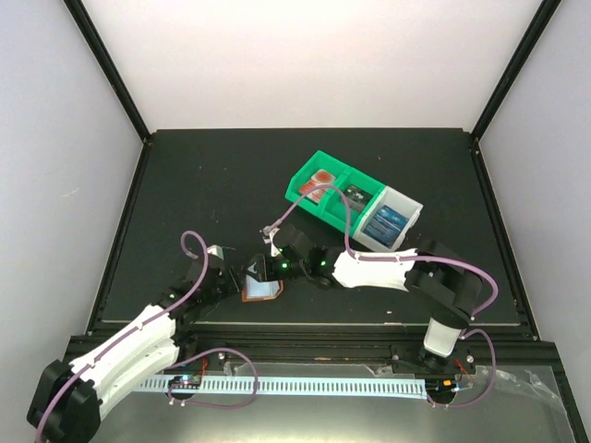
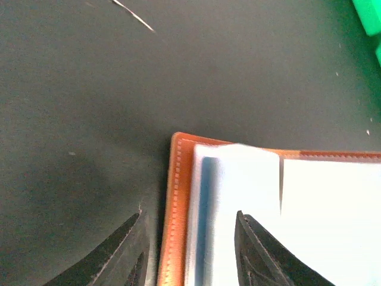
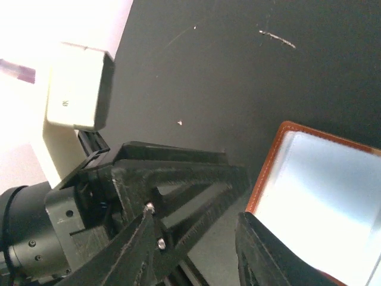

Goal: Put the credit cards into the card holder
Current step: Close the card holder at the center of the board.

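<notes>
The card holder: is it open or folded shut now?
Open. The card holder lies spread, pale inner pockets facing up inside its brown leather edge.

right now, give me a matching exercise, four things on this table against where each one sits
Things:
1. reddish-brown leather card holder
2. red plastic credit cards
3. blue plastic credit card
4. dark plastic credit card

Places:
A. in the pale grey plastic bin
B. lying open on the black table
C. in the green plastic bin, compartment beside the grey one
D. in the green bin, compartment away from the grey one

Pairs: 1-B; 2-D; 3-A; 4-C
</notes>
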Available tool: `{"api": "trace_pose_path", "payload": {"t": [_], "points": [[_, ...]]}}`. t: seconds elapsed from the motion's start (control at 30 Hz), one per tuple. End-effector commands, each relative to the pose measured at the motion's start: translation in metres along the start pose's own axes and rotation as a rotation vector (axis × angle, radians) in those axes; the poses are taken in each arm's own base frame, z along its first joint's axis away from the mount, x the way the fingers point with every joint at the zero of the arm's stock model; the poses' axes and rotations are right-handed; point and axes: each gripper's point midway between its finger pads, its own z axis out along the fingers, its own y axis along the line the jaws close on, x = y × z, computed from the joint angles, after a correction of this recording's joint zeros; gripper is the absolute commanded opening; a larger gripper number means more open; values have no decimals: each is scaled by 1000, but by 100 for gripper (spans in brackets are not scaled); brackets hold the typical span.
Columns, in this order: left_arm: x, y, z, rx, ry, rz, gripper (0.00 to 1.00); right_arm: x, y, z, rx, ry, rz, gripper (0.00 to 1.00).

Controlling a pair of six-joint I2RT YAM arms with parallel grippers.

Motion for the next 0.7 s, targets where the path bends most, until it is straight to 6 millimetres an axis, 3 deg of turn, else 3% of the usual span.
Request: {"api": "trace_pose_path", "payload": {"t": [0.0,0.17,0.3,0.43,0.53,0.6,0.67], "points": [[-17,24,-18,-128,-109,-43,42,-4,9,-5,-41,-20,-16,44],[-34,-1,-33,-23,-178,-25,48,-11,16,-22,-59,-72,-51,51],[-30,-20,-32,65,-134,15,52,-22,0,-46,62,-154,-52,52],[-20,-17,-23,47,-76,26,52,-35,-50,-90,331,-321,-20,54],[-16,-15,-18,39,-54,26,53,-37,-98,-129,595,-415,28,54],[-15,-12,-16,20,-47,21,55,-31,-121,-141,701,-398,44,53],[-16,-6,-16,-13,-52,13,55,-21,-137,-140,737,-347,56,50]]}}
